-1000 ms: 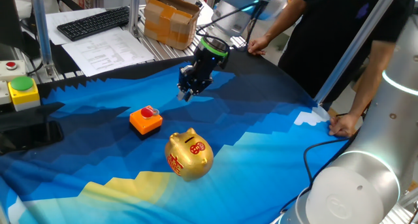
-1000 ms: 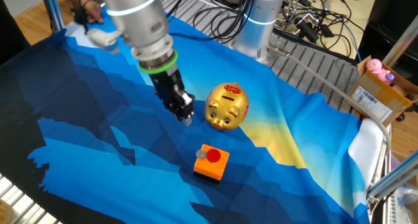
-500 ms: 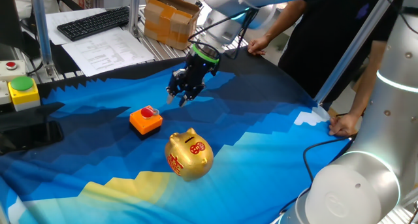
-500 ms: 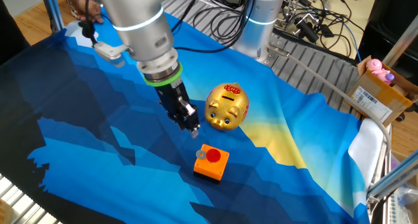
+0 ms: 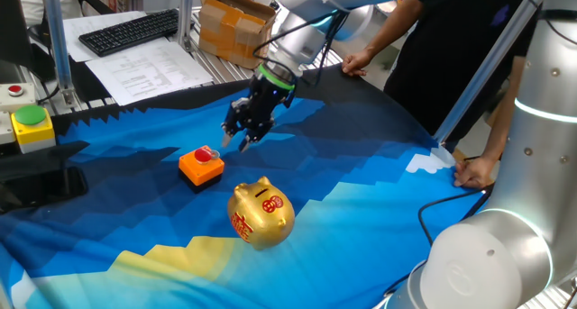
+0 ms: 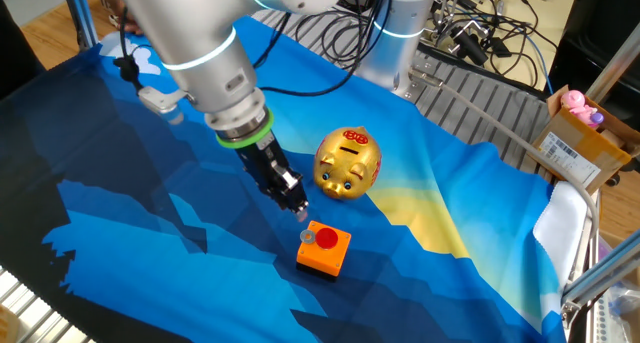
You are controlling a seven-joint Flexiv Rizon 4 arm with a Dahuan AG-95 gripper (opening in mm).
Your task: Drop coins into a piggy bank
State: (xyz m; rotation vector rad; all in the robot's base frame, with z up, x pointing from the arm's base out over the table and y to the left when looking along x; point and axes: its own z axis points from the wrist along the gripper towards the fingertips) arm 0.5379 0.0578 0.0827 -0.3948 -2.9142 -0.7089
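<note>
A grey coin (image 5: 206, 153) lies on top of an orange square block (image 5: 200, 168) on the blue cloth; it also shows in the other fixed view (image 6: 326, 238) on the block (image 6: 323, 250). The gold piggy bank (image 5: 261, 213) stands upright just in front of the block, slot up, and shows in the other view (image 6: 348, 164) too. My gripper (image 5: 236, 140) points down, hovering a little above and beside the block, its fingers slightly apart and empty. In the other view my gripper (image 6: 298, 207) is just beyond the block's far edge.
A green push-button on a yellow box (image 5: 32, 124) sits at the left edge. A keyboard (image 5: 131, 30), papers and a cardboard box (image 5: 236, 25) lie behind the table. A person's hand (image 5: 475, 172) rests on the right edge. My own arm's base (image 5: 487, 255) stands front right.
My gripper has moved from near the table's far side down toward the orange block with the coin. The pig, block and coin have not moved.
</note>
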